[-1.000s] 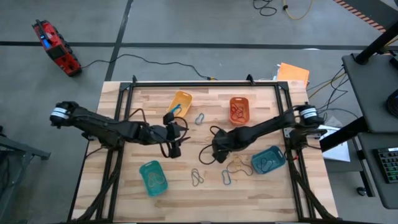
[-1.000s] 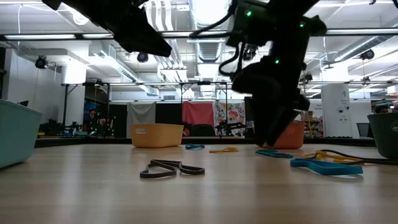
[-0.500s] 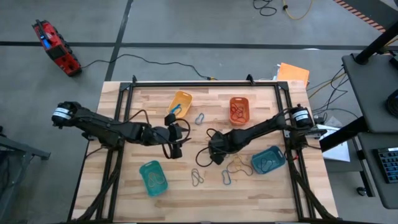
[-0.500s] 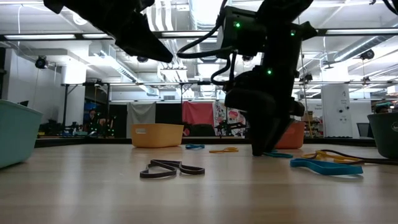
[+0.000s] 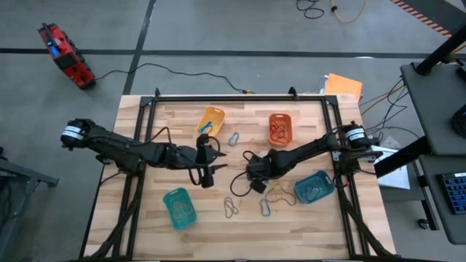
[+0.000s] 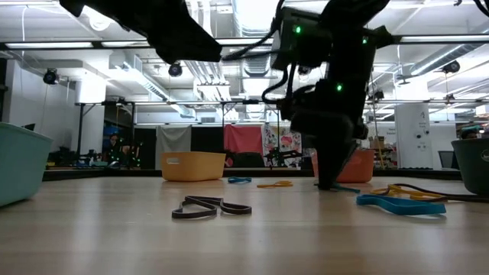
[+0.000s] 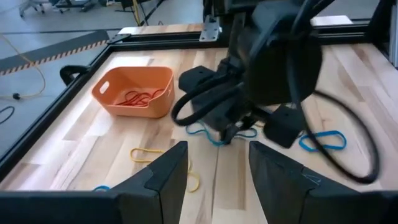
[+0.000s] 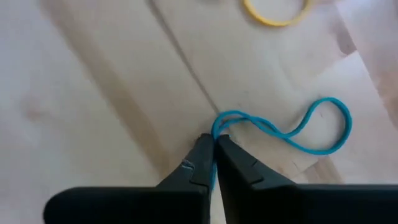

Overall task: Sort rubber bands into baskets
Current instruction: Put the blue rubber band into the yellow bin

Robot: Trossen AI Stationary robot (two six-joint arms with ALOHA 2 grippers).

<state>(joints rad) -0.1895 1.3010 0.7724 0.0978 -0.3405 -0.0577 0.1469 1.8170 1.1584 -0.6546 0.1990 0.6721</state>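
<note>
A: From above, what do the baskets hold?

B: Orange basket [image 5: 280, 128], 1 o'clock, red loops; blue-teal basket [image 5: 314, 187], 4 o'clock, one band; teal basket [image 5: 179, 207], 7 o'clock, bands; yellow basket [image 5: 211, 120], 11 o'clock, a blue one at its edge.

A: And the wrists?

B: Right gripper [image 8: 213, 149] pinches a blue rubber band [image 8: 292, 134] on the table [image 8: 93, 93], mid-table; left gripper [image 7: 214, 168] gapes, empty, seeing those red bands [image 7: 137, 98].

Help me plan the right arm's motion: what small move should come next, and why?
Probably lift straight up: the right gripper has its tips pinched shut on the blue rubber band, whose loop lies flat on the table. Lifting would free it for carrying.
</note>
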